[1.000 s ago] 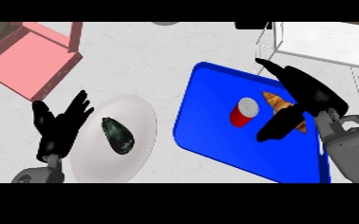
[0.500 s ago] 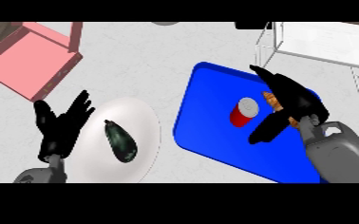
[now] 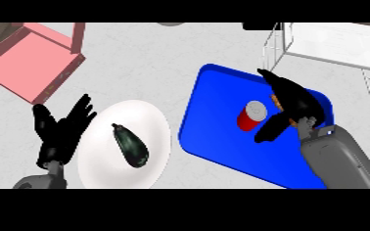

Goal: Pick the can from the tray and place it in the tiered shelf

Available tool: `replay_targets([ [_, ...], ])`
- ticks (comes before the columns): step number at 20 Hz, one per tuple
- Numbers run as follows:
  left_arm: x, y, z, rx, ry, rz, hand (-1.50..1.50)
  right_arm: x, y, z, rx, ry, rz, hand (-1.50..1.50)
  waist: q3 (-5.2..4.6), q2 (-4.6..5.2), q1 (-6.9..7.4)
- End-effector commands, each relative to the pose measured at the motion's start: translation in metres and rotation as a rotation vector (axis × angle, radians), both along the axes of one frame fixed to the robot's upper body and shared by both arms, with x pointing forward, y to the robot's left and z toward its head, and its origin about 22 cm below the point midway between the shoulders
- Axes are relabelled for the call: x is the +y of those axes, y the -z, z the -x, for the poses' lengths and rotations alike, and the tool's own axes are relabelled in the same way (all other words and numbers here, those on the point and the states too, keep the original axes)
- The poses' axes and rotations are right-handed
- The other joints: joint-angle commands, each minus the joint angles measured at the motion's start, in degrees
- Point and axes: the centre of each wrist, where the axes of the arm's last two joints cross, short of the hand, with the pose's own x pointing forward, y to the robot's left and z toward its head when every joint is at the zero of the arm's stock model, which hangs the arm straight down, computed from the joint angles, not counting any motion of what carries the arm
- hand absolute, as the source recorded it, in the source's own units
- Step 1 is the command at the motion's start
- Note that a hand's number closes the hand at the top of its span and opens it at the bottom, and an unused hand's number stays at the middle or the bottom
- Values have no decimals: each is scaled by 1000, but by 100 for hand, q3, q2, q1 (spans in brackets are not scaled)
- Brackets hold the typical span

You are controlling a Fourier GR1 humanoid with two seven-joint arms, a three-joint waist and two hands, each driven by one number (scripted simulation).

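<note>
Now, your readings:
Can (image 3: 251,116): red, pale top, upright on the blue tray (image 3: 217,127); no writing you can read.
Right hand (image 3: 290,105): just right of the can, fingers spread apart, thumb stretched below it, clasping nothing.
Left hand (image 3: 59,129): fingers up and apart, resting beside the white plate (image 3: 101,151).
Plate: carries a dark vegetable (image 3: 130,147).
Shelf (image 3: 325,46): white, top right.
Pink box (image 3: 39,61): top left.

A small red can (image 3: 252,116) with a pale silvery top stands upright near the middle of the blue tray (image 3: 217,137). The white wire tiered shelf (image 3: 318,46) sits beyond the tray, toward one o'clock from the can.
</note>
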Motion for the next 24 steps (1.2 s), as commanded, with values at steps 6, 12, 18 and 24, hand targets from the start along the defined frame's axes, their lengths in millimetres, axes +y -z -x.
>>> replay_targets([
  [6,13,0,-6,57,-14,-4,0,5,32,-9,-67,-1,-48,-150,-31,28,-4],
  [12,9,25,10,38,11,6,0,22,45,-18,-19,-58,-58,-150,-33,27,-2],
  [18,8,8,0,34,-8,6,0,14,58,-4,60,-275,-17,150,-32,21,-24],
  [24,-7,11,1,41,-23,-3,0,27,57,-3,-46,-291,-108,150,-31,21,-18],
])
